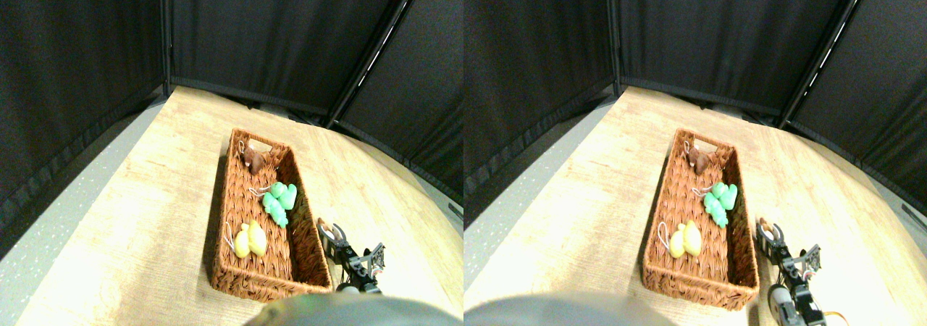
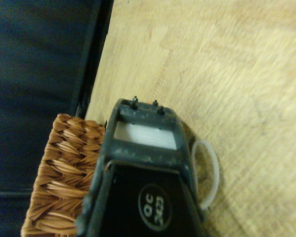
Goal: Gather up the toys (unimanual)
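- The pincer (image 1: 330,230) stood over the table (image 1: 145,217), just outside the basket's (image 1: 221,217) right wall and toward its near end.
- Pincer state: could not be told. Neither view showed the gap, nor whether anything was pinched in it.
- Three toys lay inside the basket: brown toy (image 1: 253,157) at the far end, green toy (image 1: 279,201) mid-length against the right wall, yellow toy (image 1: 250,240) toward the near end.
- In the wrist view a white cord (image 2: 210,173) lay on the bare wood just beside the jaw, on the side away from the wicker. Its toy was hidden beneath the jaw, and its colour could not be told.
- Governing relation: from the pincer, the basket's opening lay at 9 o'clock, close by, with only the right wall between.
- The basket's long axis ran roughly 11 to 5 o'clock, so the approach from the pincer would cross its short width.
- Judgement: if the corded toy was in the grip, the coming move called for a lift clear of the rim and a short carry toward 9 o'clock. The free floor between the green and yellow toys looked the nearest landing spot.
- Risk, as judged: the loose cord could snag on the woven rim.
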Action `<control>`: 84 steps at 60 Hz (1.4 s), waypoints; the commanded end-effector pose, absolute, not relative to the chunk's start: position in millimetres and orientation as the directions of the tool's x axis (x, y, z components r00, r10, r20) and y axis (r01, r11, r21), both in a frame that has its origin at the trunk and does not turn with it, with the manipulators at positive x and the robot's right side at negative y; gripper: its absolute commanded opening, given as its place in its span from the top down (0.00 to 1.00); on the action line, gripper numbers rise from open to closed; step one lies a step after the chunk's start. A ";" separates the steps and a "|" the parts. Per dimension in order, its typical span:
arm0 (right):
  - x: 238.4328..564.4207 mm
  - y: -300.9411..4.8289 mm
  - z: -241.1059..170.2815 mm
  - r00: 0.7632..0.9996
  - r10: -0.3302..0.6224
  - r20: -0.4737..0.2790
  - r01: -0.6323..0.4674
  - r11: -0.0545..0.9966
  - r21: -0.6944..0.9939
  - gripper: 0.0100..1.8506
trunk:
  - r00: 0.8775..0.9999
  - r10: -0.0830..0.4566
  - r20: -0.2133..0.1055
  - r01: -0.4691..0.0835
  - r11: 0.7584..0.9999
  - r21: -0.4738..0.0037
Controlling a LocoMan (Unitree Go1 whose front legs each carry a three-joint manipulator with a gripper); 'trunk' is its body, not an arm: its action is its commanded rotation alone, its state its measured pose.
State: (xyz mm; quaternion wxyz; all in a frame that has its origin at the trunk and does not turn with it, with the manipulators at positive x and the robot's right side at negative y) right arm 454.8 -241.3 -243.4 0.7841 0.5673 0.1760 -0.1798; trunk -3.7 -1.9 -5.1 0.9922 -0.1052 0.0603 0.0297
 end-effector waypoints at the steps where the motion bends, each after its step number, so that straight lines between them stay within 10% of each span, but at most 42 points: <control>1: 461.2 -239.3 -218.7 0.922 -0.074 -0.379 0.381 0.329 0.864 0.87 | 0.991 0.037 -0.129 -0.063 0.976 -0.207; 18: 474.3 -237.5 -160.7 0.970 -0.041 -0.238 0.224 0.521 0.823 0.87 | 0.994 0.032 -0.100 -0.053 0.975 -0.214; 31: 488.2 -220.5 -124.3 0.980 0.057 -0.189 0.139 0.481 0.865 0.88 | 0.994 0.069 -0.085 -0.087 0.967 -0.241; 84: 530.5 -112.3 -102.7 0.915 0.333 -0.227 0.035 0.497 0.867 0.86 | 0.965 0.244 -0.097 -0.262 0.898 -0.354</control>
